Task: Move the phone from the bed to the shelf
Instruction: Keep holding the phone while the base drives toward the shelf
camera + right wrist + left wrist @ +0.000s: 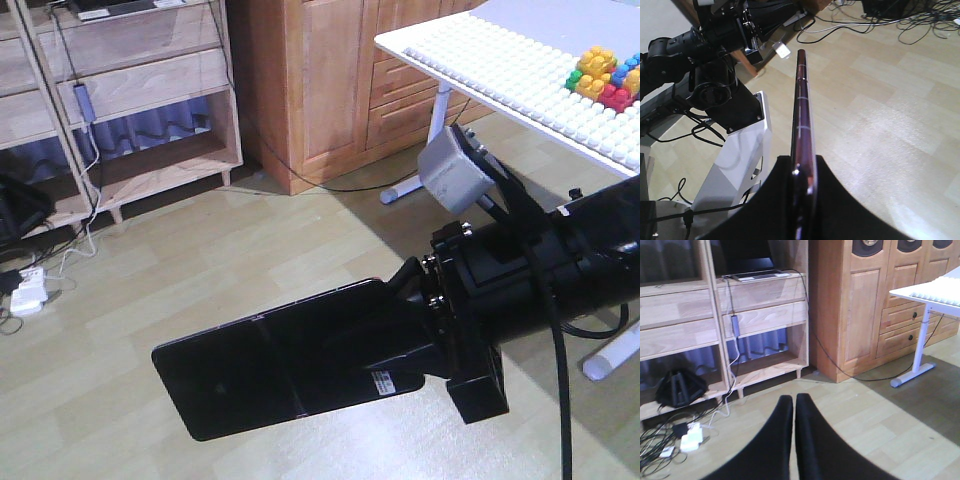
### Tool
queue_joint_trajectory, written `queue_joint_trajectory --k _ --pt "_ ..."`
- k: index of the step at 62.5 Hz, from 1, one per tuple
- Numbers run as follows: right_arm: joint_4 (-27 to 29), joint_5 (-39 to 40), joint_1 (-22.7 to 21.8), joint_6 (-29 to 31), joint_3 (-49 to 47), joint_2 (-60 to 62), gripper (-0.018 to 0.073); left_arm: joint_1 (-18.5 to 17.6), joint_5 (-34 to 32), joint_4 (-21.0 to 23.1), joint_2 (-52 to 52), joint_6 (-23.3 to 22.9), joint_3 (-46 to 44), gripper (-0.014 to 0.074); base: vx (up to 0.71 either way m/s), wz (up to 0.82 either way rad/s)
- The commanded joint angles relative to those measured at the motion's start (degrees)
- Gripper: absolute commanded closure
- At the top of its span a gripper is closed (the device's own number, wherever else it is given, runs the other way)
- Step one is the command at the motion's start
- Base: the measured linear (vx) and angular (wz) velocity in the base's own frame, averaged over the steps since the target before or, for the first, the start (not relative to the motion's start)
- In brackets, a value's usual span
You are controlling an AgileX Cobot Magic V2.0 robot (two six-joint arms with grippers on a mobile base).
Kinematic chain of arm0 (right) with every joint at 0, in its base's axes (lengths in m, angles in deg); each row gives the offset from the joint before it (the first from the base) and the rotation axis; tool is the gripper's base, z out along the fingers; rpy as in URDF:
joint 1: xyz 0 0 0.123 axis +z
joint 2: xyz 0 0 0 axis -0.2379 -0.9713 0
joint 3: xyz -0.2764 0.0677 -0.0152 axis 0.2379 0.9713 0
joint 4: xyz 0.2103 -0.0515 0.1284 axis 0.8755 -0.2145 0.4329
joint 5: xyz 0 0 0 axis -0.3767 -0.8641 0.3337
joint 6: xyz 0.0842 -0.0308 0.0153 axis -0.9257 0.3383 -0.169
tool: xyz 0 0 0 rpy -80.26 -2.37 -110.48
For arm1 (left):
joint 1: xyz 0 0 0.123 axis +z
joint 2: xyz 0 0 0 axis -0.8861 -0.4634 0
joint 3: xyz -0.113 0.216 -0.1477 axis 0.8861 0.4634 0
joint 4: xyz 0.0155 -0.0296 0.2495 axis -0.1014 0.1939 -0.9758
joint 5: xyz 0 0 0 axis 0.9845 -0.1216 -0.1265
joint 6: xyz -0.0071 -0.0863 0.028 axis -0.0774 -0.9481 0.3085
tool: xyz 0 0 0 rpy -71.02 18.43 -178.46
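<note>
phone end clamped by right gripper | shelf well apart

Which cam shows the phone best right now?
Exterior front-facing: most of the phone's broad face shows, held in the right gripper. Right wrist sees only its thin edge. Left wrist doesn't show it.

Pale wood-plank floor, sunlit in patches. An orange-brown wooden cabinet stands beside a white table carrying colourful toy bricks. Cables tangle around what may be a charger.
</note>
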Motion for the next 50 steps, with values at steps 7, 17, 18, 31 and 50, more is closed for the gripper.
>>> queue_joint_trajectory --k 7,17,18,31,50 --pt "5.2 -3.8 0.0 0.0 -1.4 1.6 0.0561 -0.1 -4.3 0.5 0.4 0.0 0.4 0.0595 0.40 -0.10" --pt "5.2 -3.8 0.0 0.0 -1.4 1.6 0.0561 -0.1 -4.3 0.5 0.4 0.0 0.4 0.0595 0.41 -0.06" --pt "5.2 -3.8 0.0 0.0 -1.4 1.6 0.0561 -0.1 -4.3 0.5 0.4 0.0 0.4 0.0595 0.41 -0.03" --pt "5.2 -3.8 0.0 0.0 -1.4 1.6 0.0561 -0.1 -4.3 0.5 0.4 0.0 0.4 0.0595 0.41 0.00" --pt "5.2 -3.8 0.0 0.0 -1.4 1.6 0.0561 -0.1 -4.3 0.5 0.4 0.0 0.4 0.0595 0.42 0.06"
